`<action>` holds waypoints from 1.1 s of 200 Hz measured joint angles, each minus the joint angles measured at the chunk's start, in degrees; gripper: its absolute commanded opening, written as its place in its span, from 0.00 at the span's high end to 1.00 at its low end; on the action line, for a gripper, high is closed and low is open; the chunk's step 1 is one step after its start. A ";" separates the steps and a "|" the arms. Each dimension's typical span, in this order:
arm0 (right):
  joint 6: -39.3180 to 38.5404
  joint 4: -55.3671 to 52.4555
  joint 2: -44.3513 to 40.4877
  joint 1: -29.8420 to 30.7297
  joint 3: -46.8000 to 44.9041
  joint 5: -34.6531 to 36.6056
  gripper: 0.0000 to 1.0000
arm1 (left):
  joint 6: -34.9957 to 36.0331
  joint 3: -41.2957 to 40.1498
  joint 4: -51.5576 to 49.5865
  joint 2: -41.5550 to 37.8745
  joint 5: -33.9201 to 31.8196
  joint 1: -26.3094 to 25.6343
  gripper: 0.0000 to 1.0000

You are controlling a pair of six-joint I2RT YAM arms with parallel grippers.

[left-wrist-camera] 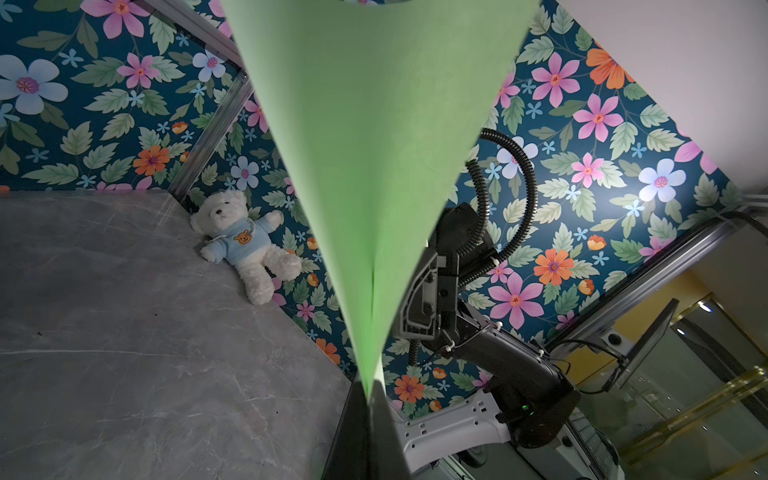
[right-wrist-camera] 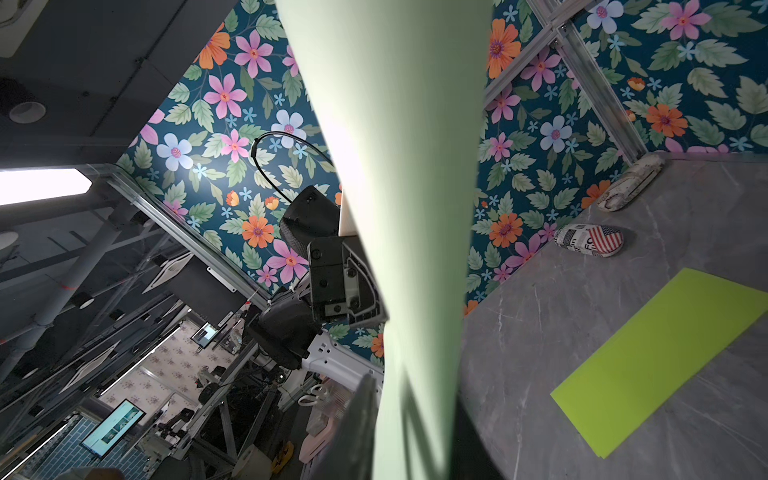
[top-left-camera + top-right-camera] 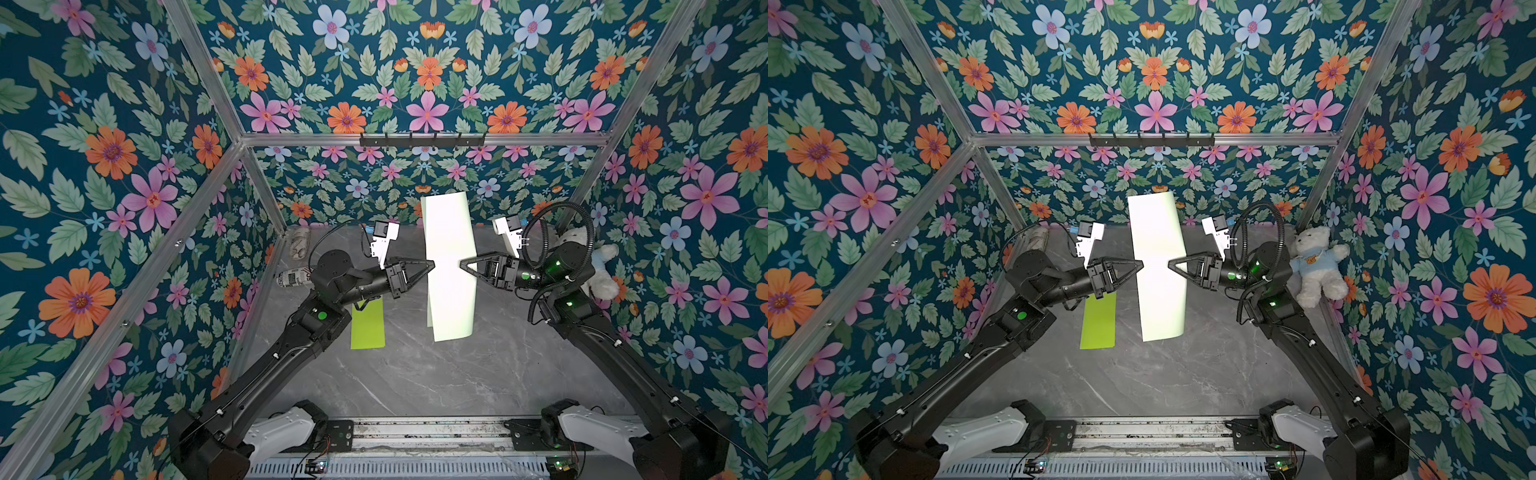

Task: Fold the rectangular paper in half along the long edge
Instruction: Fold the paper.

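The rectangular paper point(image 3: 451, 257) point(image 3: 1158, 249) is pale green and hangs in the air over the grey table's middle, its long side running from near to far. At its near end two layers show, bent over each other. My left gripper point(image 3: 432, 265) point(image 3: 1140, 266) is shut on the paper's left long edge. In the left wrist view the sheet point(image 1: 374, 124) fans out from the pinched fingertips of the left gripper point(image 1: 368, 395). My right gripper point(image 3: 462, 264) point(image 3: 1170, 264) is at the opposite long edge. In the right wrist view the right gripper point(image 2: 415, 415) has its fingers apart, with the paper point(image 2: 399, 166) running loosely between them.
A lime-green sheet point(image 3: 368, 324) point(image 2: 660, 365) lies flat on the table point(image 3: 415, 374) under the left arm. A white teddy bear point(image 3: 1316, 266) point(image 1: 245, 245) leans in the far right corner. Two slippers point(image 3: 293, 276) point(image 2: 590, 240) lie along the far left wall.
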 measured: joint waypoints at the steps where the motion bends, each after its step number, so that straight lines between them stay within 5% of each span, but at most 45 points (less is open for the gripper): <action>1: -0.04 -0.09 0.00 0.00 0.07 0.11 0.65 | 0.00 0.00 -0.02 -0.02 0.00 0.00 1.00; 50: -0.09 1.92 0.50 0.07 0.59 2.62 0.67 | 0.00 -0.02 -0.35 -0.09 0.00 0.00 1.00; 78: 1.68 4.48 0.85 0.04 0.59 3.08 0.81 | 0.00 -0.02 -0.55 0.17 0.00 0.00 1.00; 101: 2.16 4.50 0.76 0.07 0.87 3.06 0.79 | 0.00 -0.02 -0.55 0.17 0.00 0.00 1.00; 120: 1.05 3.04 0.59 0.04 1.66 3.08 0.96 | 0.00 -0.02 -0.61 0.17 0.00 0.00 1.00; 150: 0.46 1.49 0.07 0.04 1.73 3.43 1.00 | 0.00 -0.02 -0.70 0.26 0.00 0.00 1.00; 203: -0.81 0.90 -0.61 0.11 0.85 4.72 1.00 | 0.00 -0.02 -0.72 0.52 0.02 0.00 1.00; 212: -0.61 1.42 -0.61 0.13 0.55 4.81 0.79 | 0.00 -0.02 -0.74 0.52 0.04 0.00 1.00; 220: -0.20 1.53 -0.61 0.28 0.57 5.05 0.72 | 0.00 -0.02 -0.72 0.52 0.04 0.00 1.00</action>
